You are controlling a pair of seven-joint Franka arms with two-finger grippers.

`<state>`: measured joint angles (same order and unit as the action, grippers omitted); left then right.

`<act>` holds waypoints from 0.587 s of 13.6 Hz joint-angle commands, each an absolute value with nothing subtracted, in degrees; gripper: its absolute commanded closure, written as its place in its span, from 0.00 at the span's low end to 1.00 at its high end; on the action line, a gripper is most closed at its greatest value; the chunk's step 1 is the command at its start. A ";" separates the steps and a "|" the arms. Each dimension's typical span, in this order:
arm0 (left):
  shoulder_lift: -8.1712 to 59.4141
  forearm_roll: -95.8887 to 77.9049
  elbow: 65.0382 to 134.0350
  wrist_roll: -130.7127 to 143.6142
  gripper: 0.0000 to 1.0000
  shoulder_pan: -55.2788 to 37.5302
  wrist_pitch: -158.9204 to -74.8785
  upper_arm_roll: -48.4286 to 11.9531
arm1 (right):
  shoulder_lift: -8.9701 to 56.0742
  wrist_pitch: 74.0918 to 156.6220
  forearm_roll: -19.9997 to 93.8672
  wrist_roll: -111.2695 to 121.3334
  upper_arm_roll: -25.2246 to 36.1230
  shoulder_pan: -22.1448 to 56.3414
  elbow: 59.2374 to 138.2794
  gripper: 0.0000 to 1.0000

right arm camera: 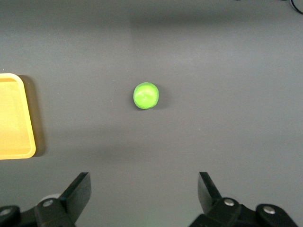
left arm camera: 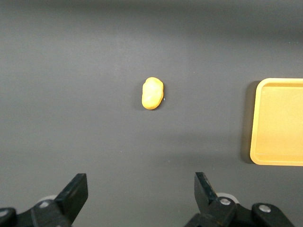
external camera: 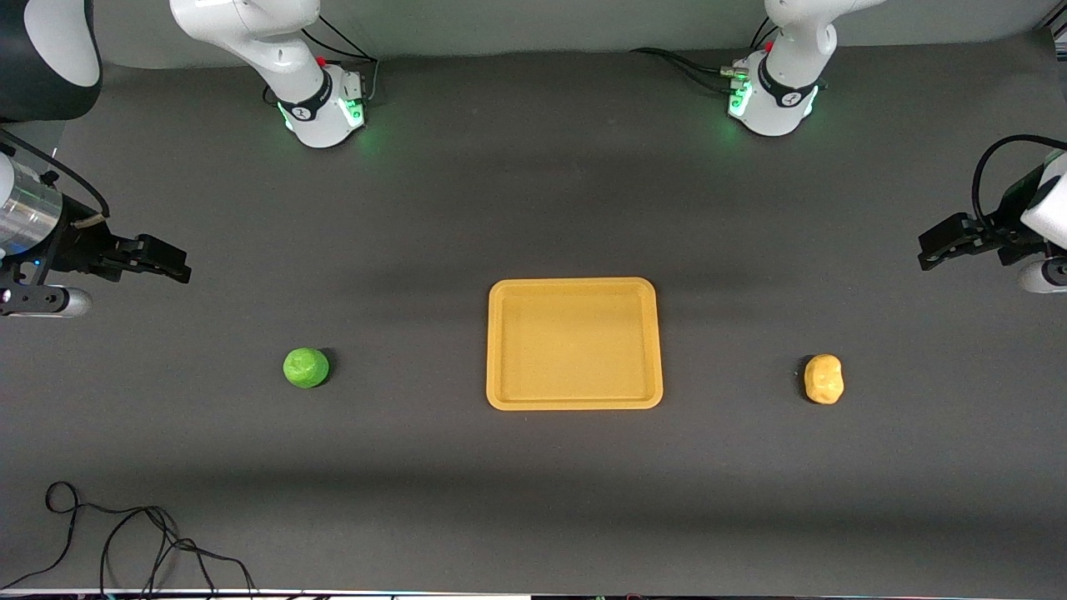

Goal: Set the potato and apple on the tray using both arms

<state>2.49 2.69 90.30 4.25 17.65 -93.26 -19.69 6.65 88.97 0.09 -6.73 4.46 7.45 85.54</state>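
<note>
The yellow-orange tray [external camera: 573,400] lies flat in the middle of the table. The green apple [external camera: 306,367] sits on the table toward the right arm's end, beside the tray. The yellow-tan potato [external camera: 824,379] sits toward the left arm's end. My left gripper [external camera: 932,252] is open and empty, up in the air near the table's end, apart from the potato [left arm camera: 152,93]. My right gripper [external camera: 177,268] is open and empty, up in the air at the other end, apart from the apple [right arm camera: 146,96]. Each wrist view also shows an edge of the tray [left arm camera: 258,161] [right arm camera: 23,151].
Black cables [external camera: 125,542] lie at the table's edge nearest the front camera, toward the right arm's end. The arm bases [external camera: 325,108] [external camera: 775,104] stand with green lights at the edge farthest from the camera. Dark bare table surrounds the tray.
</note>
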 commanded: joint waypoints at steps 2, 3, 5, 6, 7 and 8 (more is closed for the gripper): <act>1.85 2.02 91.93 2.64 0.00 18.19 -95.45 -19.78 | 6.77 90.18 0.97 -7.21 5.19 8.00 86.04 0.00; 1.85 2.02 92.19 2.55 0.00 18.19 -95.62 -19.78 | 6.77 90.18 0.97 -6.95 5.19 7.91 86.04 0.00; 1.85 2.02 92.55 2.55 0.00 18.19 -96.06 -19.78 | 6.77 90.18 0.97 -6.94 5.19 7.91 86.13 0.00; 1.93 2.02 92.64 2.55 0.00 18.11 -96.15 -19.69 | 6.77 90.18 0.97 -6.94 5.19 7.91 86.13 0.00; 1.93 2.02 93.33 2.55 0.00 18.19 -97.02 -19.69 | 6.77 90.09 0.97 -6.94 5.19 7.91 86.13 0.00; 1.85 2.02 94.47 2.55 0.00 18.11 -98.25 -19.77 | 6.77 90.09 0.97 -6.94 5.19 7.91 86.13 0.00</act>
<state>2.60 2.69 92.13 3.83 17.70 -95.79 -19.69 6.88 89.75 0.14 -6.73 4.61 7.45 86.09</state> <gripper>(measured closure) 0.000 0.000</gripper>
